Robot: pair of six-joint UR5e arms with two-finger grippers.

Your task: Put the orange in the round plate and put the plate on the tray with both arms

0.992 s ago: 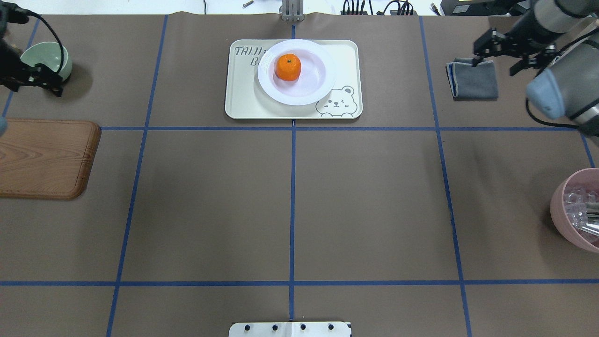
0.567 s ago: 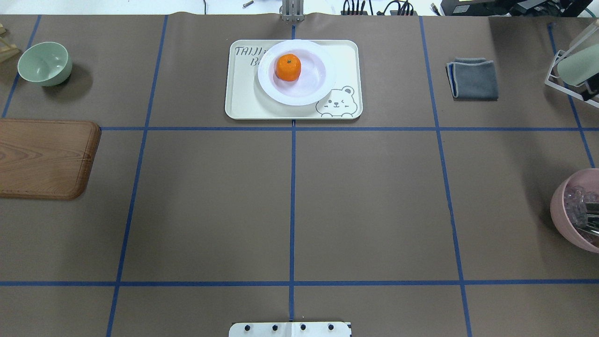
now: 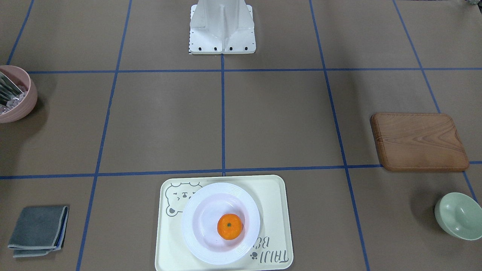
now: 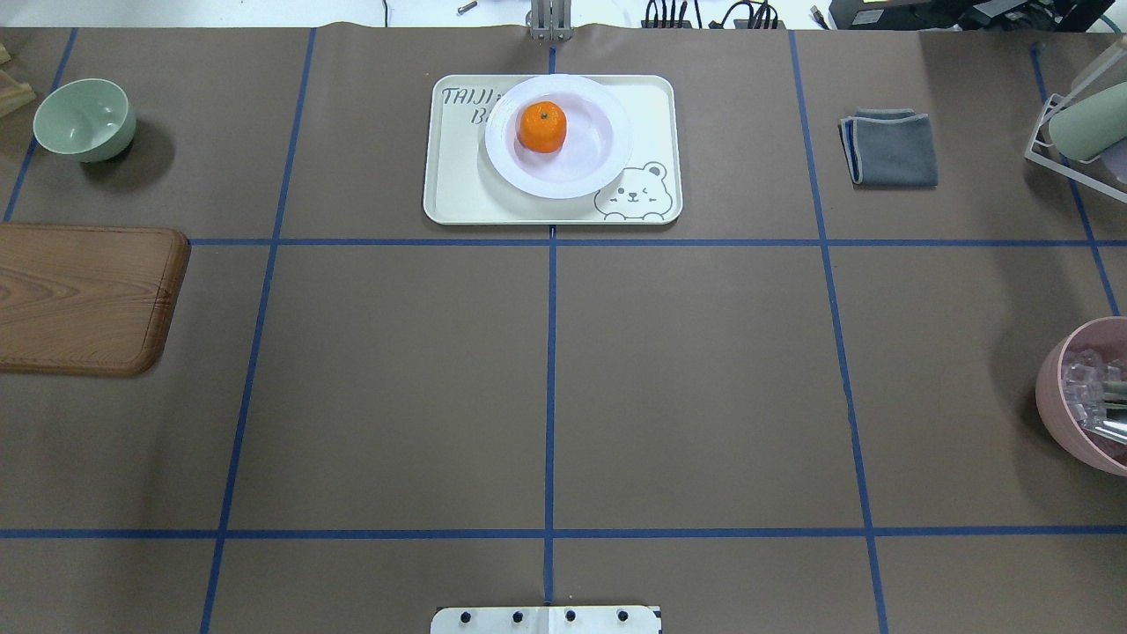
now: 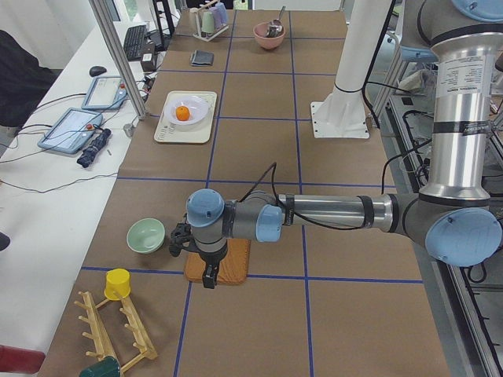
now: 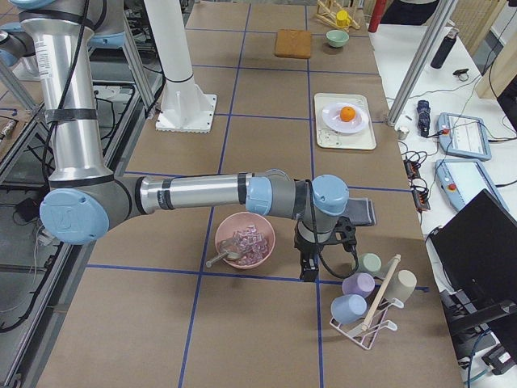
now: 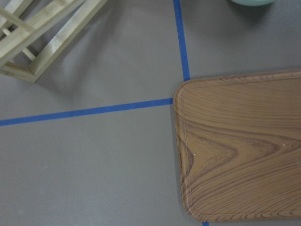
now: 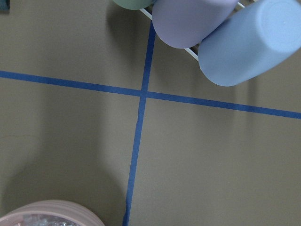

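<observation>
The overhead camera looks forward and down from behind the robot (image 3: pixel 222 26); the front one faces it, steeply, from the far side. Both share the tray (image 4: pixel 458 189) and board (image 4: pixel 79 299). Side cameras look along the table (image 4: pixel 704 396) from its ends, left arm (image 5: pixel 330 212) near one, right arm (image 6: pixel 194 192) near the other. Wrist cameras look straight down, close: left on the board, right on cups (image 8: pixel 244 42).

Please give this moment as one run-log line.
orange in round plate; round plate on tray; left gripper, right gripper far from tray, state unclear
</observation>
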